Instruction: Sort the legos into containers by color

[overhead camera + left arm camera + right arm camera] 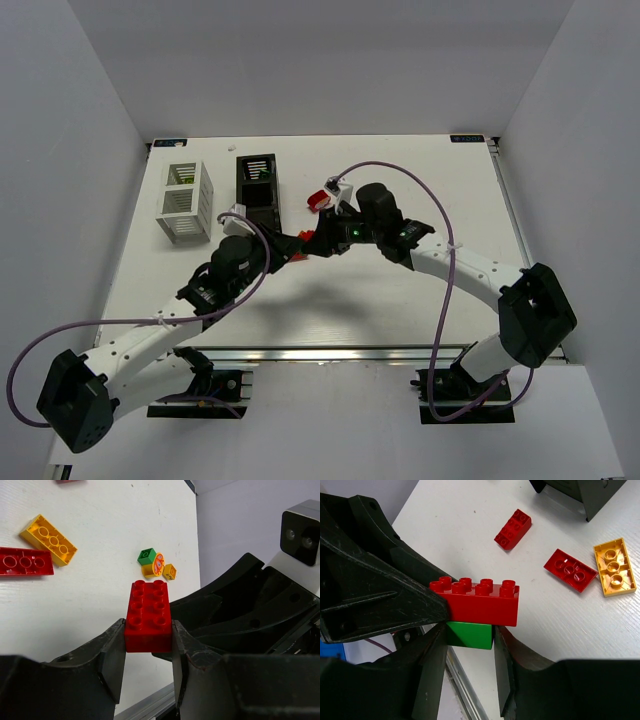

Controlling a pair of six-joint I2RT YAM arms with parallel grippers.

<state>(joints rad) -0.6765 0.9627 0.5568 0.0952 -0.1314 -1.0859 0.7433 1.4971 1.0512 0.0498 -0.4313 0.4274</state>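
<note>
Left wrist view shows a glossy red brick [148, 615], two studs wide and four long, pinched across its width at the near end by the left jaws; right wrist view shows a smaller, smooth dark green brick [469, 635] fixed under the middle of it, with the right jaws standing close on either side of that green block; whether they actually press it I cannot tell. Seen from above, the pair sits mid-tabletop [380, 310] where both arms meet; toward ten o'clock stand a white container [180, 205] and, beside it, a black container [262, 170], both tall, rectangular and slatted. In the left wrist view, at ten o'clock from the held brick lie an orange-yellow brick [48, 540] and a second red brick [25, 561], hollow sides up; at twelve o'clock a small green cube [147, 556], a round yellow-orange piece [157, 565] and a tiny orange cube [169, 571] cluster together.
</note>
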